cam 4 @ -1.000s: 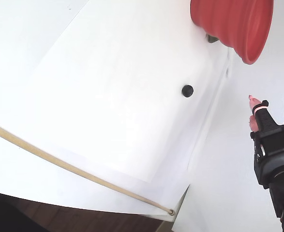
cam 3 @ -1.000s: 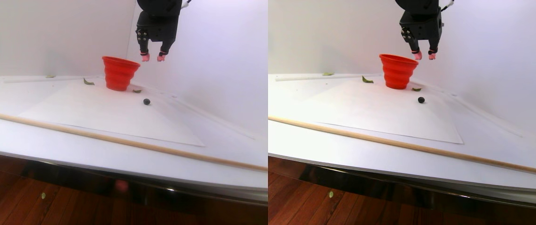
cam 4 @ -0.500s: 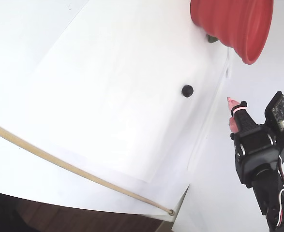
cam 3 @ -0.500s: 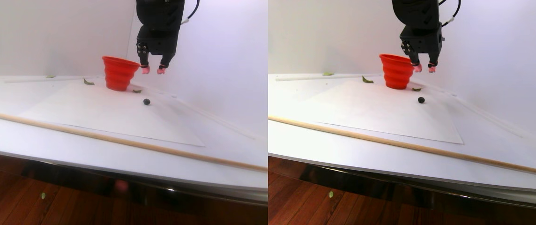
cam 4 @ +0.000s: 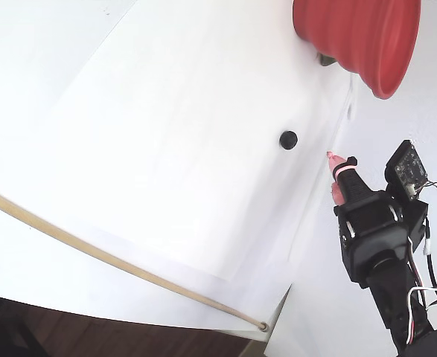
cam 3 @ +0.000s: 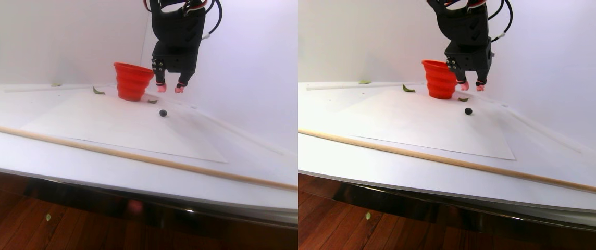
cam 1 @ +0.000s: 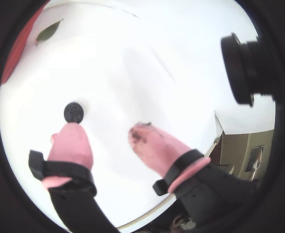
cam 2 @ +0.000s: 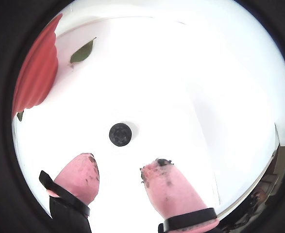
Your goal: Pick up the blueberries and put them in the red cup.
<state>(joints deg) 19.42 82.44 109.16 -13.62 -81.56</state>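
One blueberry (cam 2: 120, 134) lies on the white paper sheet (cam 4: 166, 149), near the sheet's edge closest to the red cup (cam 4: 356, 37), alone and clear of the cup. The gripper (cam 2: 119, 174) hangs above it, pink fingertips (cam 2: 169, 187) spread and empty; in a wrist view the berry sits just ahead of the gap, being round, with no long axis.

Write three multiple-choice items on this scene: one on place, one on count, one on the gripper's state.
1. Where does the blueberry lie?
A. on the white sheet
B. inside the red cup
C. on the wooden strip

2. How many blueberries show on the table?
A. three
B. one
C. none

3. How is the gripper?
A. shut on the blueberry
B. open and empty
C. shut on a leaf

Answers: 1 A, it rests on the white sheet, apart from the red cup. 2 B, only one shows. 3 B, its pink fingertips stand apart with nothing between.
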